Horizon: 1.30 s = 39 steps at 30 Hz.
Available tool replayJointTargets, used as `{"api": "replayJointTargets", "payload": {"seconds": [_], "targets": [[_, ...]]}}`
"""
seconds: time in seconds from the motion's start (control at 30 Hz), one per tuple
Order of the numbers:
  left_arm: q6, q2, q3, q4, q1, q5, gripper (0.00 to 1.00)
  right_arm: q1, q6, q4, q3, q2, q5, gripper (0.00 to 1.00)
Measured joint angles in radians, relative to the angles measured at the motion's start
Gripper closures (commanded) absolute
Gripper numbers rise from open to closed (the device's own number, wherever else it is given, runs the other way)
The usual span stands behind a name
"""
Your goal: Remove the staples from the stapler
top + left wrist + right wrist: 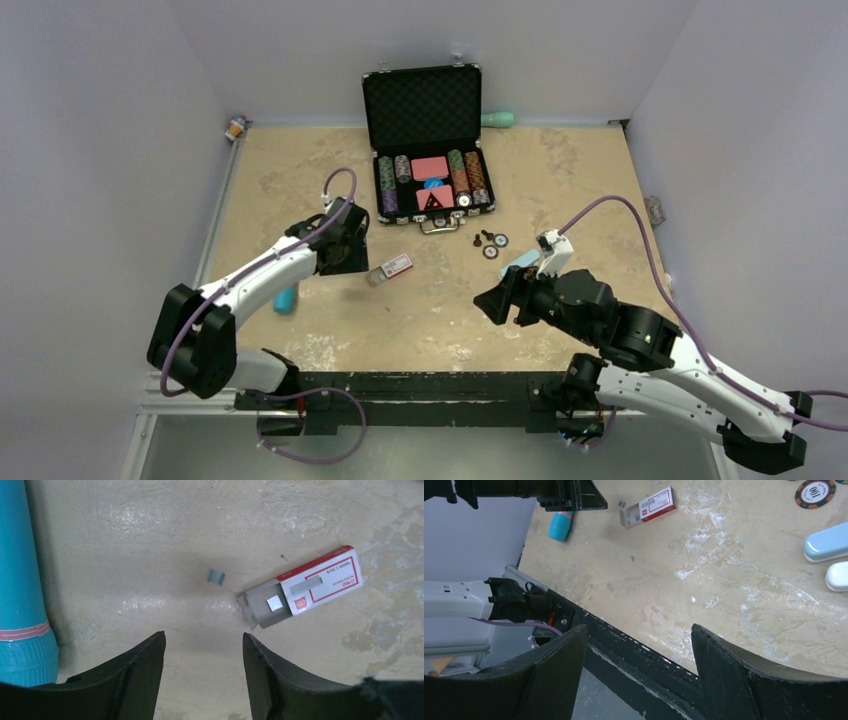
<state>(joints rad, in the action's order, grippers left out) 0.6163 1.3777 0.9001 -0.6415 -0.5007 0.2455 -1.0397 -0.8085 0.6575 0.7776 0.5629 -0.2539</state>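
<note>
The stapler (522,262) is light blue and lies right of the table's middle, partly hidden behind my right wrist. The right wrist view shows its blue body (826,542) with a white part (838,576) beside it. A short grey strip of staples (216,576) lies loose on the table next to a red-and-white staple box (305,587) with its grey tray slid out. My left gripper (204,640) hovers just short of the strip, open and holding nothing. My right gripper (639,630) is open and empty over the table's middle, close to the stapler.
A teal cylinder (20,580) lies just left of my left gripper. An open black poker chip case (428,170) stands at the back centre, with loose chips (492,245) in front of it. A teal bottle (497,119) lies at the back wall.
</note>
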Motion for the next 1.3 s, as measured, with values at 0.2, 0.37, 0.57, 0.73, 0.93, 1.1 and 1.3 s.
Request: {"api": "replayJointTargets", "payload": {"seconds": [0.2,0.37,0.57,0.73,0.93,1.1,1.3], "targets": [[0.019,0.124,0.01,0.026,0.031,-0.005,0.44,-0.001,-0.006,0.038,0.0,-0.003,-0.002,0.21],[0.019,0.182,0.028,0.049,0.037,-0.009,0.47,-0.001,-0.01,0.039,0.0,-0.003,-0.002,0.22],[0.019,0.252,0.056,0.073,0.043,-0.011,0.49,-0.001,-0.011,0.039,0.0,-0.002,-0.002,0.22],[0.019,0.283,0.065,0.079,0.045,-0.011,0.5,-0.001,-0.01,0.039,0.0,-0.009,-0.002,0.22],[0.018,0.309,0.092,0.082,0.049,-0.01,0.52,-0.001,-0.01,0.039,0.0,-0.009,-0.002,0.22],[0.018,0.328,0.11,0.086,0.049,-0.01,0.57,-0.001,-0.01,0.039,0.0,-0.01,-0.002,0.22],[0.018,0.328,0.109,0.095,0.049,-0.02,0.62,-0.001,-0.01,0.039,0.0,-0.01,-0.002,0.22]]}}
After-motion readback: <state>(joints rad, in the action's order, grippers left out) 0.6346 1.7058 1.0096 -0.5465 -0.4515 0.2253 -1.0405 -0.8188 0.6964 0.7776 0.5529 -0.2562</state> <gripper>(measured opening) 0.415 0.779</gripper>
